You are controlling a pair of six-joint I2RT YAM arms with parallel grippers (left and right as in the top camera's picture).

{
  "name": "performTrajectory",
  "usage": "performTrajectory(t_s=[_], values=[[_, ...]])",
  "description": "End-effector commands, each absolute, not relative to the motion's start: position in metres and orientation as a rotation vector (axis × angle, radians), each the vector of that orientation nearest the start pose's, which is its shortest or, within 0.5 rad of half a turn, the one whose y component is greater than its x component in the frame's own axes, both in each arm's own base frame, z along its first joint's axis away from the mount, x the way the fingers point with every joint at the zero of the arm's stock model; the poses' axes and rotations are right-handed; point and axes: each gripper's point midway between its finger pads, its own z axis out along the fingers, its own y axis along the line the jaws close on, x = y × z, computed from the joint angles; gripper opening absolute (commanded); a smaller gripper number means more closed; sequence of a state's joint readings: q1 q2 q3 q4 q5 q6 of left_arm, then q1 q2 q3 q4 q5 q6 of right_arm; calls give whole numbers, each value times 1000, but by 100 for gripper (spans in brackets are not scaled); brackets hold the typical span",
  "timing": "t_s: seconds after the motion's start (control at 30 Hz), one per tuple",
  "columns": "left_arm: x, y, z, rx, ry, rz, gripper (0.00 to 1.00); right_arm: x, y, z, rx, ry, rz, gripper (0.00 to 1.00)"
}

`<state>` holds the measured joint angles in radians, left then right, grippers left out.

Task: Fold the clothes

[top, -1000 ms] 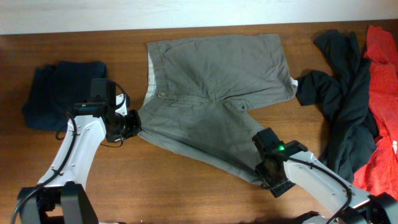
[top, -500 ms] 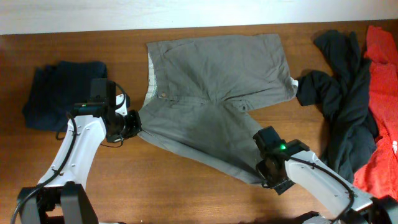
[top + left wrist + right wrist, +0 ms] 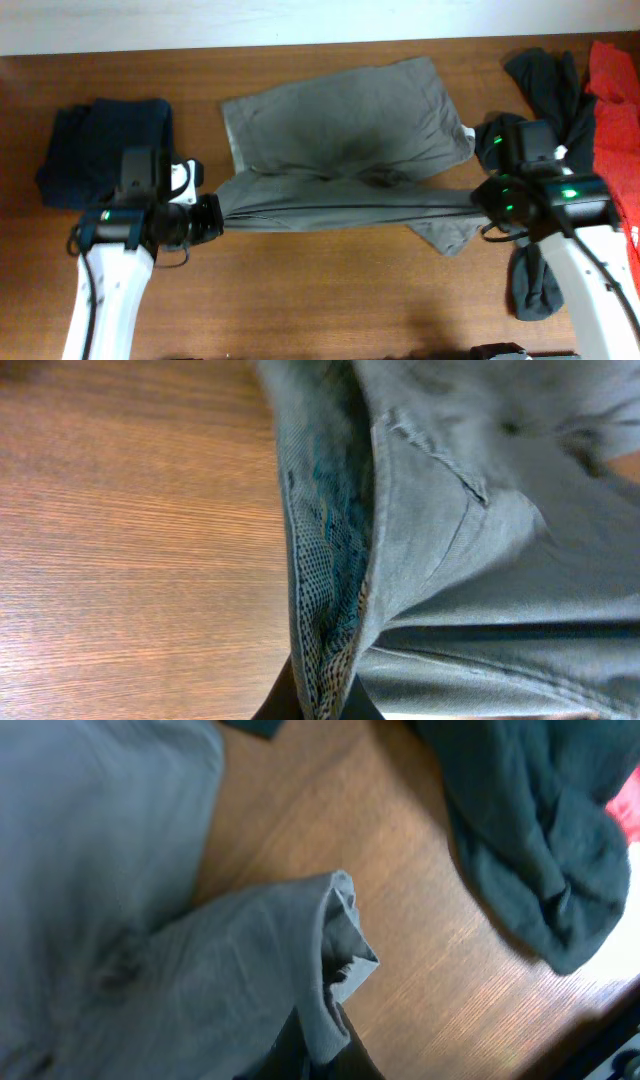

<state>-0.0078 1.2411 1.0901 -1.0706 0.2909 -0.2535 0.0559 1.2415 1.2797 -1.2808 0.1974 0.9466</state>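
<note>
My left end effector point(image 3: 207, 218) is clamped shut on the waistband of the grey trousers point(image 3: 340, 130), and my right end effector point(image 3: 487, 200) pinches a leg hem. The taut fold between them runs left to right. The rest lies toward the far edge of the desk point(image 3: 300, 300). I see no containers.

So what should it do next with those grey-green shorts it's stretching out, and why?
Probably carry the held edge away from itself and lay it over the flat half. The grey-olive cotton shorts are pulled taut between the left jaws at the waistband and the right jaws at a leg hem, so the fold looks only half made.
</note>
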Motion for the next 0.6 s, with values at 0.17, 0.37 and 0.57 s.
performTrajectory(t_s=[0.17,0.37,0.57], values=[[262,0,232,-467,2458,-177,0,272,-87,281,1026,2279,-268,4],[287,14,267,-592,2241,-168,0,320,-92,322,734,2161,-290,4],[319,12,228,-645,2349,-170,0,391,-76,290,488,2247,-222,4]])
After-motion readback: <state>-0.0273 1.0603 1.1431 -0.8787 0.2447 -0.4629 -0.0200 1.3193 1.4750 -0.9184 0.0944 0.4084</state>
